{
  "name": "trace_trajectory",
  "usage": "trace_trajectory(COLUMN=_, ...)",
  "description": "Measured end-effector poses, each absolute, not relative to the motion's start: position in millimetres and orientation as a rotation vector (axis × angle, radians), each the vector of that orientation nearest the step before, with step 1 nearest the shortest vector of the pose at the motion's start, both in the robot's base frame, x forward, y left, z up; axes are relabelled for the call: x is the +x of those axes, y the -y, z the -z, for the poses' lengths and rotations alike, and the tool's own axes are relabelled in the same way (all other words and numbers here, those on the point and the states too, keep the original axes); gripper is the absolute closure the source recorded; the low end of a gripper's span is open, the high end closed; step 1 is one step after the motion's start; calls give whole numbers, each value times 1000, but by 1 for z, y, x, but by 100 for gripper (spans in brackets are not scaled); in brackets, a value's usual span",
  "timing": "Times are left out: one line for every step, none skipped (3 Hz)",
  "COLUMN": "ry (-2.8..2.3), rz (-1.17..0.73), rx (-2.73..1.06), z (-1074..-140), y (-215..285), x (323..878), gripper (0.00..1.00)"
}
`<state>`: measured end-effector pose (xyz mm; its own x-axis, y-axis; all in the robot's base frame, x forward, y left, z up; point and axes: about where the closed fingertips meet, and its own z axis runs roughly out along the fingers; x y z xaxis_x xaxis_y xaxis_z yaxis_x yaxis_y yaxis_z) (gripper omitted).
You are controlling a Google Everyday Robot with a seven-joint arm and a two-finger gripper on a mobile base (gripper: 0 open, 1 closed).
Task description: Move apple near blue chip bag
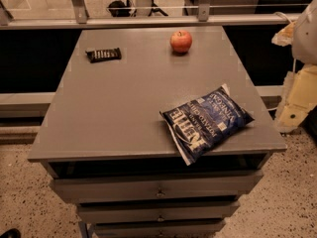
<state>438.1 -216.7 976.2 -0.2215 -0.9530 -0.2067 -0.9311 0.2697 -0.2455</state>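
Gray drawer cabinet (124,108), top w/ 3 items: 1 apple (181,41) at back, 1 blue chip bag (205,123) front right, overhanging the edge, 1 black candy bar (103,54) back left. Apple well apart from bag. Gripper (296,100) at right edge, beside the cabinet; grip state: can't tell.

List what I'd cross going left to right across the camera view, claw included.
Black candy bar → blue chip bag → claw, beyond the table's right edge. The apple sits farther back, in line with the bag's left half, so it's unranked.
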Motion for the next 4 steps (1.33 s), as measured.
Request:
trace_trajectory(ry=-2232, rz=99, rx=-1725, z=-976, y=217, x=438, gripper=0)
trace_trajectory(ry=-2186, rz=44, rx=-1644, z=-962, y=202, x=489, gripper=0)
trace_trajectory(ry=-2132, rz=-25, rx=-1568, z=-945, y=189, x=543, gripper=0)
trace_trajectory(ry=-2062, rz=-95, rx=-1445, z=-934, y=172, x=602, gripper=0)
